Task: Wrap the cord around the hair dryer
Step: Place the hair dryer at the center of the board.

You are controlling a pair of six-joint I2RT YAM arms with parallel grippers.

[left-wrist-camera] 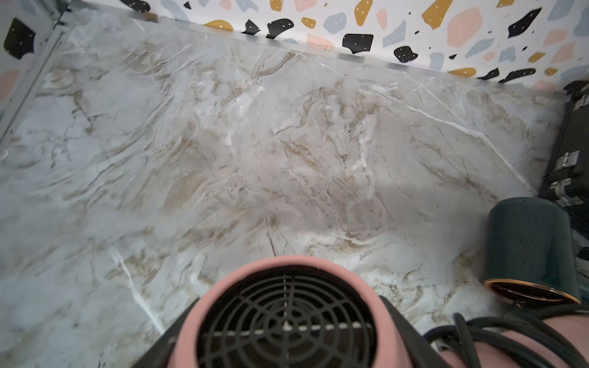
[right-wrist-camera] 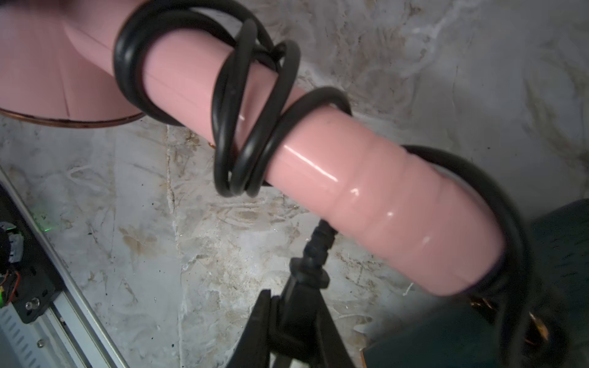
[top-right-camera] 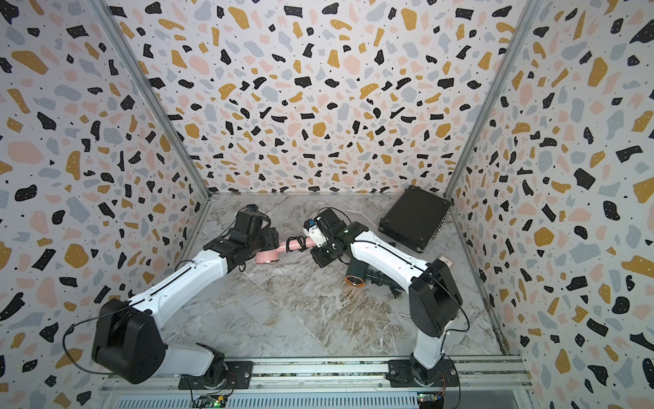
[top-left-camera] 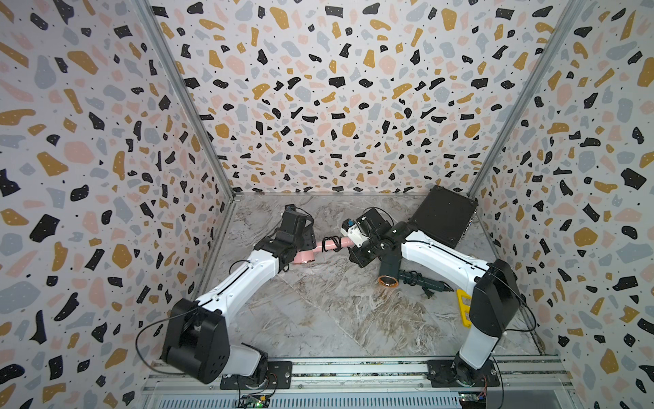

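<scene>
A pink hair dryer (top-left-camera: pixel 305 256) (top-right-camera: pixel 267 255) is held above the marble floor between the two arms. My left gripper (left-wrist-camera: pixel 288 321) (top-left-camera: pixel 300 248) is shut on its barrel, a black finger (left-wrist-camera: pixel 403 325) on each side of the black grille. The black cord (right-wrist-camera: pixel 251 127) (top-left-camera: pixel 331 243) (top-right-camera: pixel 295 244) loops loosely round the pink handle (right-wrist-camera: pixel 350 178) several times. One strand runs past the handle's end. My right gripper (right-wrist-camera: pixel 296 306) (top-left-camera: pixel 355 253) sits by the handle's end, shut on the cord's plug (right-wrist-camera: pixel 314 255).
A dark green hair dryer (top-left-camera: pixel 389 270) (top-right-camera: pixel 357 274) (left-wrist-camera: pixel 529 245) with its own wound cord lies under the right arm. A black case (top-left-camera: pixel 444 216) (top-right-camera: pixel 414 217) stands in the back right corner. A yellow tool (top-left-camera: pixel 463 306) lies by the right wall.
</scene>
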